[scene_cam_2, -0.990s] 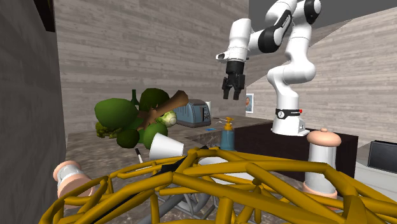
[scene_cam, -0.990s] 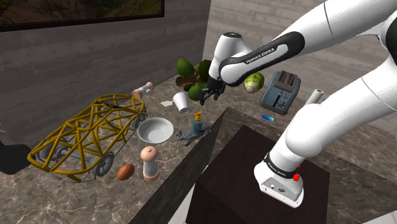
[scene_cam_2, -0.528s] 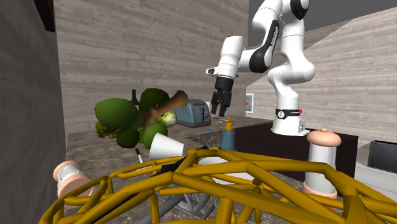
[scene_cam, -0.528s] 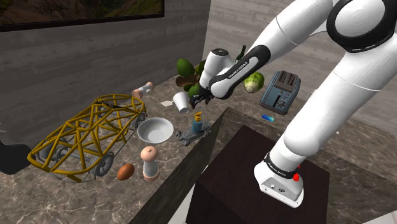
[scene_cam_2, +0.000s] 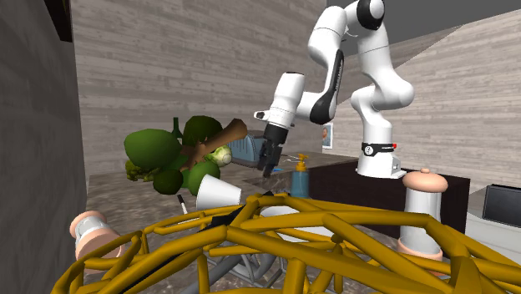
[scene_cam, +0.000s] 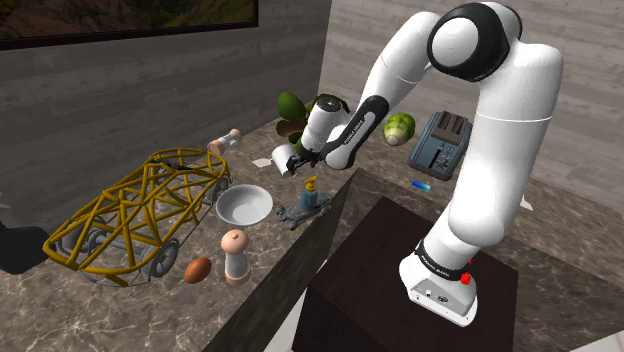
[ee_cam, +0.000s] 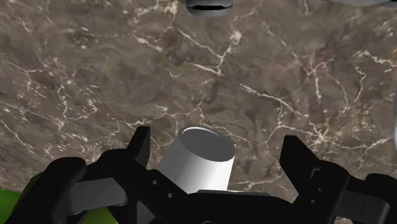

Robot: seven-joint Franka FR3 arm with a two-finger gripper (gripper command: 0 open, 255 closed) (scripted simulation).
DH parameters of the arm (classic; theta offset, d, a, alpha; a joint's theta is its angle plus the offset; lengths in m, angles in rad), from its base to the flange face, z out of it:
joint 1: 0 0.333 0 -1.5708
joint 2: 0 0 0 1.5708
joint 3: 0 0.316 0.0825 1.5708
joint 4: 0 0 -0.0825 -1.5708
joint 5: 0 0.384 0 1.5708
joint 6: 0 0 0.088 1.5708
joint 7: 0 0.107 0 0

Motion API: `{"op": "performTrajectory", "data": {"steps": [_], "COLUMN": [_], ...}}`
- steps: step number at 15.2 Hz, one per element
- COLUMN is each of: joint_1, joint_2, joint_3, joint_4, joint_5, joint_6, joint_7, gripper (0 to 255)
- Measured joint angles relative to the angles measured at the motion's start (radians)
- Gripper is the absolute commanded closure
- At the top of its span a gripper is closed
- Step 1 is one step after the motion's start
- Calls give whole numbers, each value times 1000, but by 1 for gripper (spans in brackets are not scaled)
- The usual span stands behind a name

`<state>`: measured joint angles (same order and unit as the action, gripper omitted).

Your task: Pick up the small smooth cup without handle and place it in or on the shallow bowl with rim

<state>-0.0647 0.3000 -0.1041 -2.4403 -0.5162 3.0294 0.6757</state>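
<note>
Cup, 1: white, smooth, no handle, tilted on the table of brown veined marble, between the jaws, which stand spread apart and clear of it. Bowl, 1: white, shallow, rimmed, empty, near the cup. Wire basket, 1: yellow lattice.

The small plain white handleless cup has its base hidden behind the black gripper, a grey rounded thing beyond the cup is cropped past naming, and the shallow white rimmed bowl near the cup is mostly screened by a yellow wire-frame basket.
</note>
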Motion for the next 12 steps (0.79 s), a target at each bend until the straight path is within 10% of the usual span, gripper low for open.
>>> {"op": "performTrajectory", "data": {"steps": [12], "joint_1": [99], "joint_2": [350], "joint_3": [-135], "joint_4": [277], "joint_5": [-41], "joint_6": [145], "joint_7": [116], "gripper": [0]}}
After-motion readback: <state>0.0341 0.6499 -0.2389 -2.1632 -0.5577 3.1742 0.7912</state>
